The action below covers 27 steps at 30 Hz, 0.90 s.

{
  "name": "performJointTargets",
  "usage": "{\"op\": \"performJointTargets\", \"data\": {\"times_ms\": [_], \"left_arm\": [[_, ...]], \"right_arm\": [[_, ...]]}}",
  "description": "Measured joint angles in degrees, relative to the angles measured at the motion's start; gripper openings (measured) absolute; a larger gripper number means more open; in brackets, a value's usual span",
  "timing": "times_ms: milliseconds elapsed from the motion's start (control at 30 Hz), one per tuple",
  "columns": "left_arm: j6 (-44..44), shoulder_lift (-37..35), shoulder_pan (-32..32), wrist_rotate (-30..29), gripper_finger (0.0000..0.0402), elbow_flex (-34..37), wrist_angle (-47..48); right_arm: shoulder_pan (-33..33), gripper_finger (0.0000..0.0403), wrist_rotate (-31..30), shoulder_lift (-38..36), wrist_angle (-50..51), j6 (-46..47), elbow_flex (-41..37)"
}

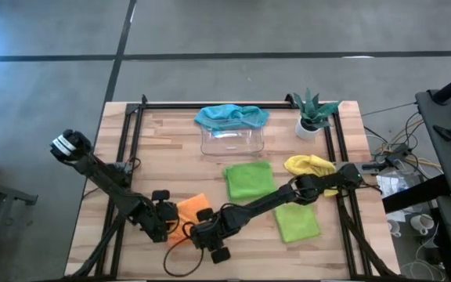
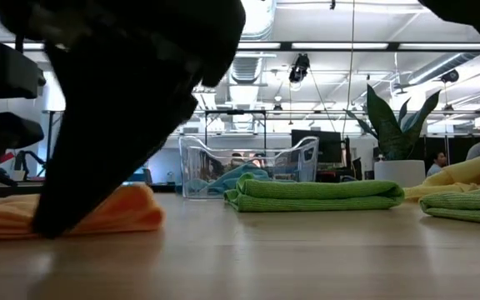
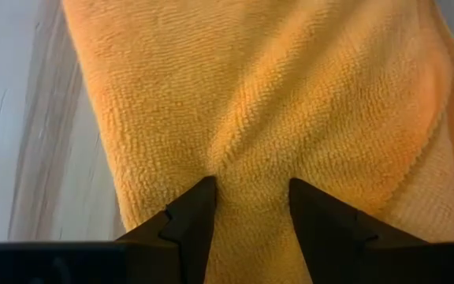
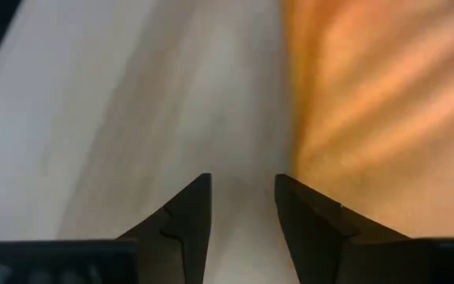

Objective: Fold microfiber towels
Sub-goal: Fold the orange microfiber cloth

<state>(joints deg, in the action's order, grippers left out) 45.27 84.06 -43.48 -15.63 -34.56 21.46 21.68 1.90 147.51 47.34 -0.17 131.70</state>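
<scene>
The fingers (image 3: 191,221) of the left hand (image 1: 163,213) stood apart just over the orange cloth, with no fold pinched between them, near the desk's front edge, left of the middle. The right hand (image 1: 207,233) sat just beside that towel's front right corner; its wrist view showed the fingers (image 4: 187,217) set apart over bare wood with nothing between them, the towel's edge lying just off to one side. Whether the right hand touched the cloth could not be told. From the low view a dark arm blocked much of the left side, and the orange towel (image 2: 107,212) lay rumpled flat on the desk (image 2: 307,258) beneath it.

Further out, a folded green towel (image 1: 250,178) lay near the desk's centre, and a second green towel (image 1: 297,221) lay toward the front right, partly under the right arm. A yellow towel (image 1: 310,166) sat crumpled close to the right edge, touching that arm's elbow region. At the back edge, near the middle, a clear tray (image 1: 233,141) stood with a teal towel (image 1: 232,116) draped over its rim. A small potted plant (image 1: 313,113) stood in the back right corner. The low view showed the tray (image 2: 248,167) behind the nearer green towel (image 2: 315,193), with the plant (image 2: 398,133) to its right.
</scene>
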Motion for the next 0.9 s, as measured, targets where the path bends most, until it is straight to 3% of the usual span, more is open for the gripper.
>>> {"op": "performJointTargets", "data": {"times_ms": [167, 333, 500, 667, 900], "left_arm": [[-0.6, -4.6, -0.1, 2.5, 0.0151, -2.8, 0.3], [-2.6, -5.9, -1.5, 0.1, 0.0151, -3.1, -4.5], [-3.1, -1.4, -3.1, 0.0, 0.0151, -2.4, -11.5], [-4.1, 4.8, -4.3, 7.2, 0.0151, -5.0, -20.2], [-3.6, 7.7, -5.4, 12.2, 0.0151, -9.3, -20.6]], "right_arm": [[-0.6, 0.0137, -7.6, -3.6, 3.9, 1.0, 0.1], [-1.6, 0.0136, -17.9, -4.1, 3.4, 2.1, -0.4], [-2.4, 0.0136, -18.0, -2.4, 2.7, 3.7, -3.2], [-1.9, 0.0136, -15.6, -2.4, 2.2, 5.0, -7.2], [-2.2, 0.0137, -15.4, -2.8, 2.2, 8.5, -7.7]]}}
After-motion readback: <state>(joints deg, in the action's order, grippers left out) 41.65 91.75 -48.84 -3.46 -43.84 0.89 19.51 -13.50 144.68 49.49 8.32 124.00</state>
